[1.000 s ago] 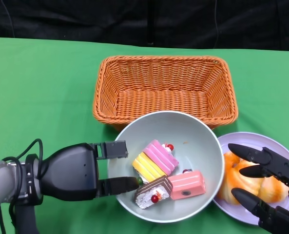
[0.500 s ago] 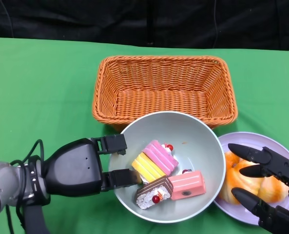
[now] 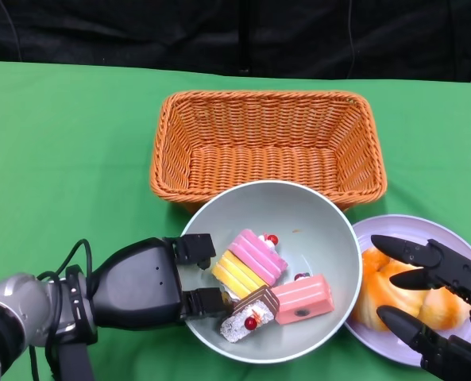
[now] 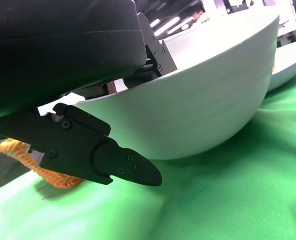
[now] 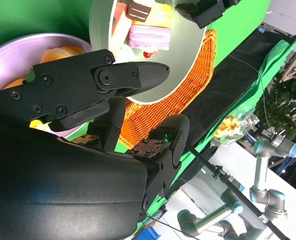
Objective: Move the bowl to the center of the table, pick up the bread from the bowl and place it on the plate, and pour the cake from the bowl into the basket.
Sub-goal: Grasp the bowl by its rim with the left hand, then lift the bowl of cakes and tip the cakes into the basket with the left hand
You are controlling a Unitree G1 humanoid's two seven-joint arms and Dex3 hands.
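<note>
my left hand (image 3: 144,284) is closing on the bowl (image 3: 314,238) rim, cakes (image 3: 251,262) inside; my right hand (image 3: 434,305) hovers released over plated bread (image 3: 394,298). next: tip toward basket (image 3: 267,143).

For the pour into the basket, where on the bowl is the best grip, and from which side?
Probably the bowl's left rim, from the left. The left hand is already closing on that thin wall, fingers inside and outside. The basket sits just beyond, the plate and right hand crowd the right, and the cake lies near the fingers.

L forearm (image 3: 13,305) silver, blk cable | hands – blk shells | fingers (image 5: 113,75) – blk, screws
</note>
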